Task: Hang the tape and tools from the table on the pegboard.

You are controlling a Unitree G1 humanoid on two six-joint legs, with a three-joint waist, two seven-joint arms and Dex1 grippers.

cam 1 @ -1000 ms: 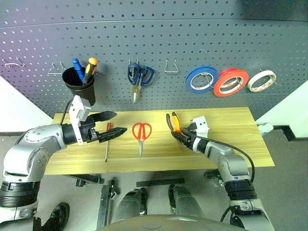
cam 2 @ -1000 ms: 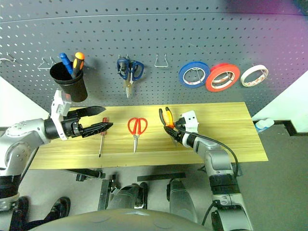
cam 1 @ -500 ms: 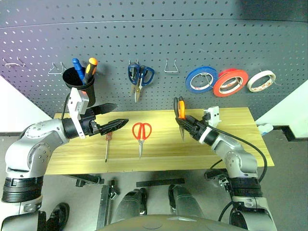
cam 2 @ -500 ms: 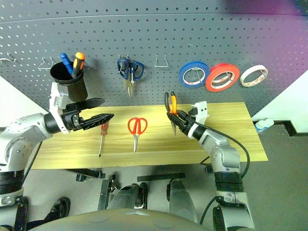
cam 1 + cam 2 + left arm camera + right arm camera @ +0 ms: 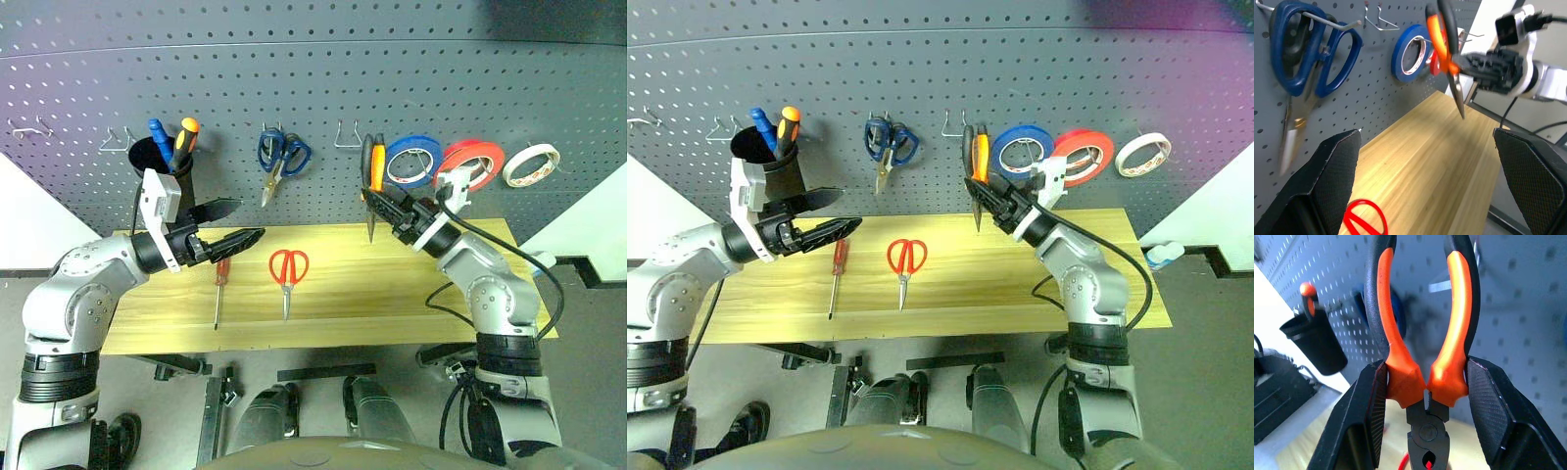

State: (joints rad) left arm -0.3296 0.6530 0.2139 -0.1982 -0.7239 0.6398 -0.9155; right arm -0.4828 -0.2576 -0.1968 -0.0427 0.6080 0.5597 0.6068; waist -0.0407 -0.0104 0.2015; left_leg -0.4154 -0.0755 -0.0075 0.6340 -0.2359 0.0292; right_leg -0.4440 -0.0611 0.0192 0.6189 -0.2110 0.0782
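My right gripper [image 5: 387,203] is shut on the orange-and-black pliers [image 5: 372,168], held upright with handles up in front of the pegboard [image 5: 313,78]. They are just right of an empty silver hook [image 5: 350,137]. In the right wrist view the pliers [image 5: 1422,372] sit between both pads. The red-handled scissors [image 5: 288,269] and the slim red-handled screwdriver [image 5: 218,289] lie on the table [image 5: 411,304]. My left gripper [image 5: 250,218] hovers open above the screwdriver, holding nothing. The red tape [image 5: 482,147] hangs on the pegboard.
On the pegboard hang a black cup [image 5: 162,171] holding blue and orange screwdrivers, blue scissors [image 5: 282,152], a blue roll [image 5: 423,145] and a cream-white roll [image 5: 539,148]. Empty wire hooks [image 5: 118,140] sit at the far left.
My right gripper has lifted the pliers from just above the table to hook height in front of the pegboard. The left gripper has stayed almost in place.
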